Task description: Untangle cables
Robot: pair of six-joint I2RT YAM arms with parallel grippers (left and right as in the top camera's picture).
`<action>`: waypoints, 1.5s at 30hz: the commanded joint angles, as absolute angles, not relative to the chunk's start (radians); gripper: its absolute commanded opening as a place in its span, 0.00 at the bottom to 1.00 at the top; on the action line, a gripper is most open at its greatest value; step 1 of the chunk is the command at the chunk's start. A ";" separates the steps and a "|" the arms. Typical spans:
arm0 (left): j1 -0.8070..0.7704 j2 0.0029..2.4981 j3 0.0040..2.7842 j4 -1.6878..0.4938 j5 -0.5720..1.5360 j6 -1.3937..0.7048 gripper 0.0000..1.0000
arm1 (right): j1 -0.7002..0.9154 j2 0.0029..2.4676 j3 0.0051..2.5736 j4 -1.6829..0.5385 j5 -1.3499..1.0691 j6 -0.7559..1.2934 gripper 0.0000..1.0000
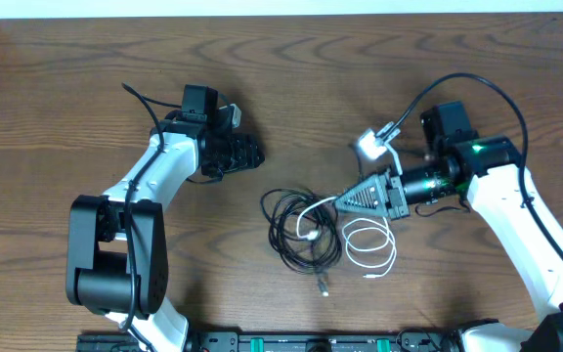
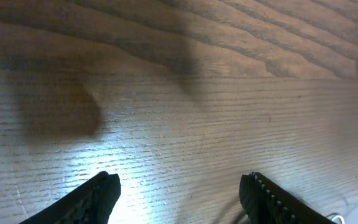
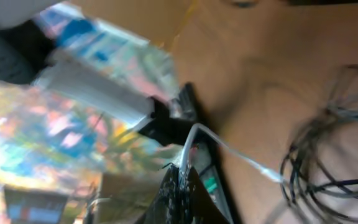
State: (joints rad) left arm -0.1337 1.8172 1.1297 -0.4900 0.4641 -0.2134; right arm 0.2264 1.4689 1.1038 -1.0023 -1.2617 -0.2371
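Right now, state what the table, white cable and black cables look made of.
Table: wood or wood-look laminate, grain lines, slight sheen.
White cable: probably smooth plastic sheath, bends in loops.
Black cables: likely matte plastic or rubber sheath, limp coils.

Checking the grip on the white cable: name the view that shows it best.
Overhead: the white cable has its loops in full view, one strand at the right gripper. Right wrist, the best view: the white cable clearly pinched between the jaws. Left wrist: none clearly.
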 commanded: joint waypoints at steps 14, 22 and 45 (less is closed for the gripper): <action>-0.132 1.827 1.116 -0.498 0.451 -0.223 0.67 | 0.141 1.464 1.121 -1.220 -0.744 -0.023 0.01; -0.132 1.827 1.116 -0.495 0.451 -0.223 0.67 | 0.139 1.464 1.117 -1.319 -0.464 0.054 0.36; -0.132 1.827 1.116 -0.495 0.451 -0.223 0.67 | 0.200 1.464 1.053 -1.332 -0.200 0.252 0.68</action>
State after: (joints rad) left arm -0.1337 1.8172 1.1297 -0.4927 0.4641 -0.2134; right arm 0.1684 1.4689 1.0927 -1.3499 -0.2119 0.2081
